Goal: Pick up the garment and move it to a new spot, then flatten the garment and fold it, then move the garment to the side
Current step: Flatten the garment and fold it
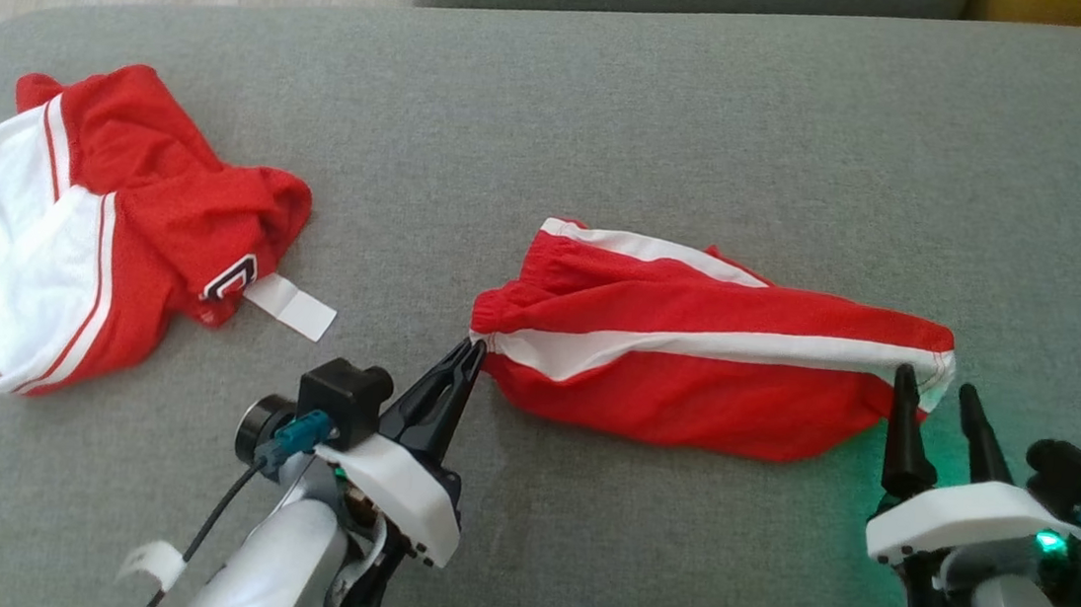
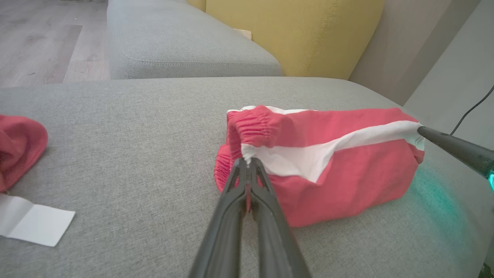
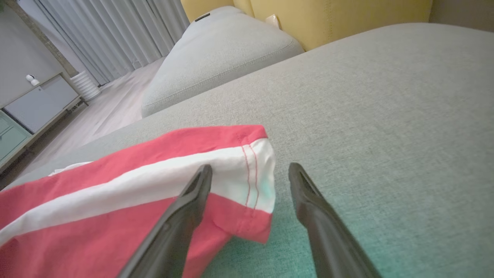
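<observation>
The garment (image 1: 694,358), a pair of red shorts with a white side stripe, is lying bunched lengthwise on the grey sofa cushion (image 1: 619,103). It is sitting right of centre in the head view, just ahead of both arms. It is looking thin, light and limp, so expect it to be sagging and sliding rather than holding any shape when you are lifting it. The smooth cloth may be slipping out of a shallow pinch. The firm places to be taking hold are the gathered elastic waistband (image 2: 251,125) at one end and the double-stitched hem corner (image 3: 258,170) at the other, where the layers are looking thickest.

Your left gripper (image 1: 472,347) is pinching the waistband edge where the white stripe begins, its fingers pressed together on the cloth. Your right gripper (image 1: 935,381) is standing wide and holding nothing. In its wrist view one finger is showing in front of the stripe and the other over bare cushion, so the hem corner is sitting between them. Judging from that, closing there should be giving you both ends for stretching the cloth flat; be checking that you are catching both layers.

Well apart to the left, a second red-and-white garment (image 1: 133,205) is lying crumpled, with a white paper slip (image 1: 292,304) just beside it. Be steering clear of both when you are choosing the new spot.
</observation>
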Controlling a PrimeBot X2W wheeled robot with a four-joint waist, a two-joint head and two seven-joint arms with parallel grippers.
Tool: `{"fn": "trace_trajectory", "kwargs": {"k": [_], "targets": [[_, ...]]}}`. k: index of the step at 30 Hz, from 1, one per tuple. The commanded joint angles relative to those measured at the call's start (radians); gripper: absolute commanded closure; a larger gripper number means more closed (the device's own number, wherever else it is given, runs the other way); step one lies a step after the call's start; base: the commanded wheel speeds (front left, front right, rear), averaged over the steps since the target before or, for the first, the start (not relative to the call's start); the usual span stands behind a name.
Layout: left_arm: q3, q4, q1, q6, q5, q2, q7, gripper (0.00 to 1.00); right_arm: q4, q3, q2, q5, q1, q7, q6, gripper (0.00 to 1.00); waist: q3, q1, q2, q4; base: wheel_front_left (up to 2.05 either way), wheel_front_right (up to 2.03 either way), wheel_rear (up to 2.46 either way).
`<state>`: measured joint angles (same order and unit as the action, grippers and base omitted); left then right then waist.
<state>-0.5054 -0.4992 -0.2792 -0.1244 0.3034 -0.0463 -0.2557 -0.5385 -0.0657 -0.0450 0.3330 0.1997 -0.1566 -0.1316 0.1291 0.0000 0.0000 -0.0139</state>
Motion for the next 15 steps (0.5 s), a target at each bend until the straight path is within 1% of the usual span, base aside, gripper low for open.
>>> {"fn": "trace_trajectory", "kwargs": {"k": [1,3,9,10,11,12,15], "targets": [[0.027,0.035,-0.029,-0.006,0.001,-0.004,-0.006,1.00,0.024,0.029,-0.005,0.008,0.039,0.002,0.001,0.00,0.000,0.0000,0.0000,0.001,0.00,0.00,0.00],[0.026,0.036,-0.029,-0.006,0.000,-0.004,-0.006,1.00,0.002,0.036,-0.005,0.030,0.053,0.005,0.001,0.00,0.000,0.0000,0.0000,0.001,0.00,0.00,0.00],[0.030,0.038,-0.024,-0.006,-0.006,-0.007,-0.006,1.00,-0.035,0.059,-0.005,0.041,0.077,-0.002,0.001,0.00,-0.002,0.0000,0.0000,-0.001,0.00,0.00,0.00],[0.031,0.038,-0.023,-0.006,-0.007,-0.007,-0.006,1.00,-0.038,0.066,-0.005,0.044,0.080,-0.002,0.001,0.27,-0.003,0.0000,0.0000,-0.001,0.00,0.00,0.00],[0.031,0.038,-0.022,-0.006,-0.007,-0.007,-0.006,1.00,-0.040,0.073,-0.007,0.043,0.081,-0.005,0.001,0.76,-0.003,0.0000,0.0000,-0.001,0.00,0.00,0.00],[0.032,0.038,-0.022,-0.006,-0.008,-0.007,-0.006,1.00,-0.042,0.080,-0.010,0.039,0.083,-0.010,0.001,1.00,-0.004,0.0000,0.0000,-0.002,0.00,0.00,0.00],[0.035,0.038,-0.020,-0.006,-0.009,-0.008,-0.006,1.00,-0.043,0.096,-0.019,0.028,0.083,-0.028,0.001,1.00,-0.009,0.0000,0.0000,-0.004,0.00,0.00,0.00]]}}
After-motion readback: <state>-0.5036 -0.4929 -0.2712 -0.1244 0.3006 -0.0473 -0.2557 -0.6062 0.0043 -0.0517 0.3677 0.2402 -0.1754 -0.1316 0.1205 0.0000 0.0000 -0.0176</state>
